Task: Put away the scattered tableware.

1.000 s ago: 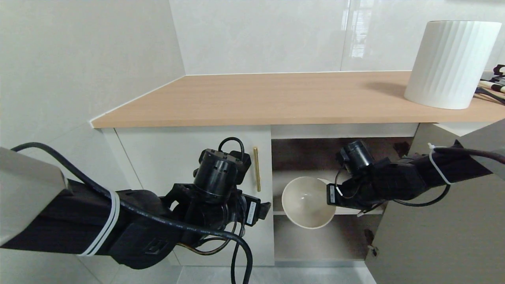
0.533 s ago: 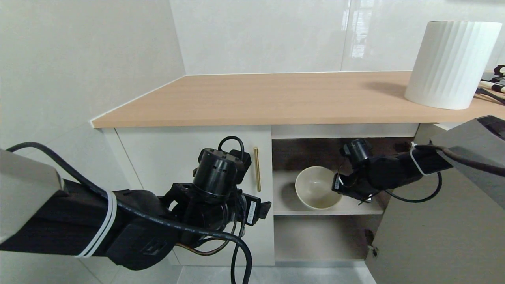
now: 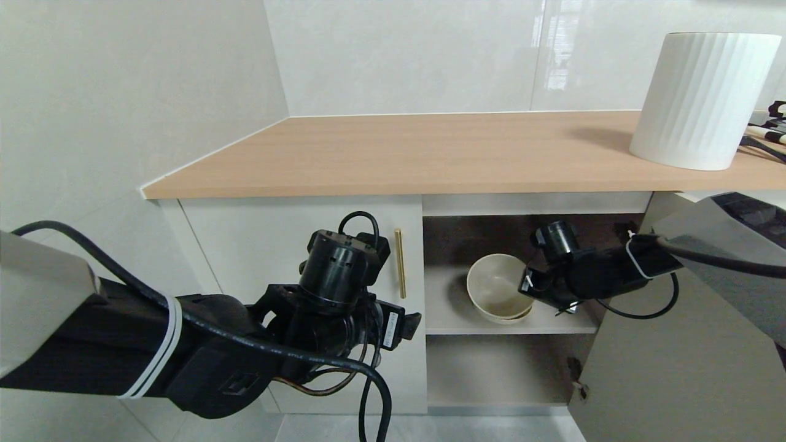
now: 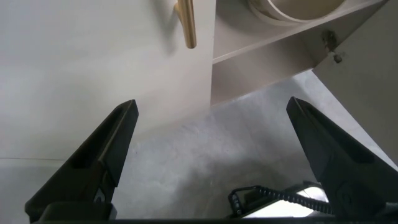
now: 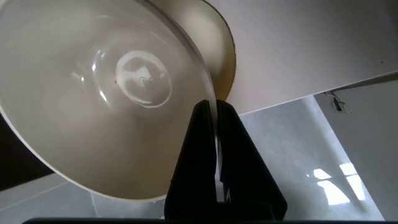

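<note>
My right pincer (image 3: 527, 288) is clamped on the rim of the cream bowl (image 3: 494, 286), which tilts over the cabinet shelf (image 3: 443, 314). My left pincer (image 4: 211, 106) is spread wide.

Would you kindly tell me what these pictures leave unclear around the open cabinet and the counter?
The beige-rimmed dish beneath the cream round bowl: head and right wrist views, mostly covered by that bowl.
Whether the bowl rests on it: contact hidden behind the bowl and the right gripper.
Dark utensils on the wooden counter: cut by the head view's right edge.
</note>
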### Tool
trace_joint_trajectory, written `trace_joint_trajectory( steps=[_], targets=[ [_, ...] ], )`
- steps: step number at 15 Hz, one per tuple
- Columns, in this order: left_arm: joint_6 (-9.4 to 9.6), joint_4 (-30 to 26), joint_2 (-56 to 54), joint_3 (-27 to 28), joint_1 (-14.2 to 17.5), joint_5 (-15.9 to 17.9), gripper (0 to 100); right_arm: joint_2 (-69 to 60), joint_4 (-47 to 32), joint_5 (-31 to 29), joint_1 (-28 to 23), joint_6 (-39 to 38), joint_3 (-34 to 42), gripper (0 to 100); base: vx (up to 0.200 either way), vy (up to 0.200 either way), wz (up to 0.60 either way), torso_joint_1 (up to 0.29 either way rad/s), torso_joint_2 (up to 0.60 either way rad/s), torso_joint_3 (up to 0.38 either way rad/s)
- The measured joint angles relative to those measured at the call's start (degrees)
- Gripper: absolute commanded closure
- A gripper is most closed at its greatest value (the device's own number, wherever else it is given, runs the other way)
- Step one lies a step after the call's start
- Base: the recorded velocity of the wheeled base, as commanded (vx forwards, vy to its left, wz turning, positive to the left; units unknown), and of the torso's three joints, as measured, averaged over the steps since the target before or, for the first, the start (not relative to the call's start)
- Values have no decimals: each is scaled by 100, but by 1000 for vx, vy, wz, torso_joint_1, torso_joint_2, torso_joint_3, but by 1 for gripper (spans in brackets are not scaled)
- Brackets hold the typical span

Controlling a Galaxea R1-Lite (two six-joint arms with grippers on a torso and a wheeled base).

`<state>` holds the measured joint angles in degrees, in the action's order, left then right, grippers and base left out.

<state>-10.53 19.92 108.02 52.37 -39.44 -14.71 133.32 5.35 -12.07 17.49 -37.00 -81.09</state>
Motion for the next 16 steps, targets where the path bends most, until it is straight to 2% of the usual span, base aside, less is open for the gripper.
trace_joint_trajectory(
  steps=[8,16],
  targets=[
    [0,0,-5,0,16,0,0,76,430,-321,11,-2,48,100,0,0,0,0,0,0],
    [0,0,-88,-11,16,-4,0,351,791,-355,2,66,0,100,0,0,0,0,0,0]
  ],
)
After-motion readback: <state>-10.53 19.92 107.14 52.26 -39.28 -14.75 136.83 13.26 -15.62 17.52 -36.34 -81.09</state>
